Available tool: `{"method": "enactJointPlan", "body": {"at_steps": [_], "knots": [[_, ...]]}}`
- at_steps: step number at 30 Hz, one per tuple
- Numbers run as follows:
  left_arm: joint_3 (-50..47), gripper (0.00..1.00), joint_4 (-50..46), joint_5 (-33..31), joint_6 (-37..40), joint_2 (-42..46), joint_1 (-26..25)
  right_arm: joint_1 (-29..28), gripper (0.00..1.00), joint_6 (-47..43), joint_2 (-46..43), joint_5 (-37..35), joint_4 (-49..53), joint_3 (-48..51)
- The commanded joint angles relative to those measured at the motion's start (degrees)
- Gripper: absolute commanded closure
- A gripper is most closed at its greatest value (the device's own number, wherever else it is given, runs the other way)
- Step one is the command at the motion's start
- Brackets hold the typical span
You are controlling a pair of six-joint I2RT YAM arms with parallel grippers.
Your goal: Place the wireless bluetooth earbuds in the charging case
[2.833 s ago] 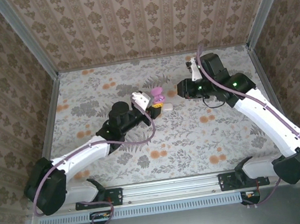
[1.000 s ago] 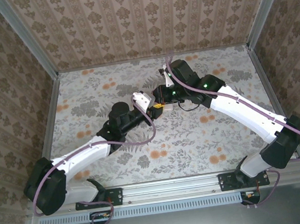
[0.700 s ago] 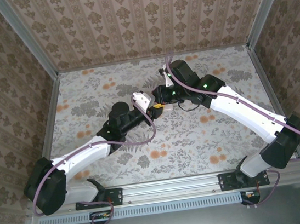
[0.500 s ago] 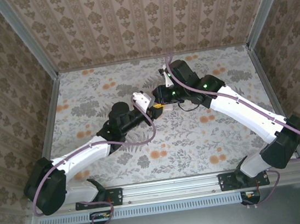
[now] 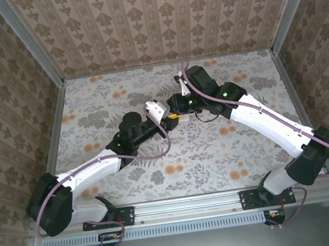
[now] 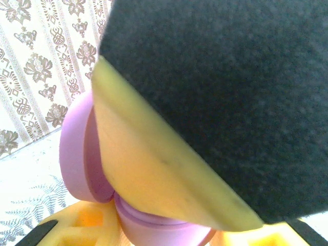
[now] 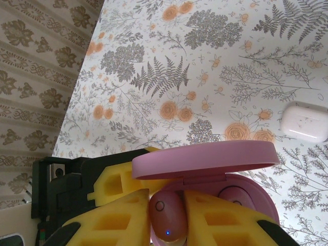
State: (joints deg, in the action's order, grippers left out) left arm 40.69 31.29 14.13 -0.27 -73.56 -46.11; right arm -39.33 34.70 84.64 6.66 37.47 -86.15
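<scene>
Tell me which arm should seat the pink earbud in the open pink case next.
Right. The right gripper is shut on the glossy pink earbud at the mouth of the open pink clamshell charging case, while the left gripper clamps that case, so it should probably only steady it.

Pink earbud [image 7: 165, 215] at open pink case [image 7: 205, 160]

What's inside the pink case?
A pink earbud, pinched by the right gripper, is at one well of the pink case; another pink bud sits beside it. The jaws hide the well's floor.
</scene>
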Motion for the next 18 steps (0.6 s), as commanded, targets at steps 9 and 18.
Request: {"method": "enactJointPlan", "body": {"at_steps": [9, 18], "knots": [[2.91, 0.70, 2.55, 0.47, 0.00, 0.08, -0.39, -0.48, 0.77, -0.77, -0.20, 0.46, 1.73, 0.32], [2.78, 0.71, 2.50, 0.32, 0.09, 0.17, -0.34, -0.48, 0.77, -0.84, -0.43, 0.48, 1.77, 0.49]]}}
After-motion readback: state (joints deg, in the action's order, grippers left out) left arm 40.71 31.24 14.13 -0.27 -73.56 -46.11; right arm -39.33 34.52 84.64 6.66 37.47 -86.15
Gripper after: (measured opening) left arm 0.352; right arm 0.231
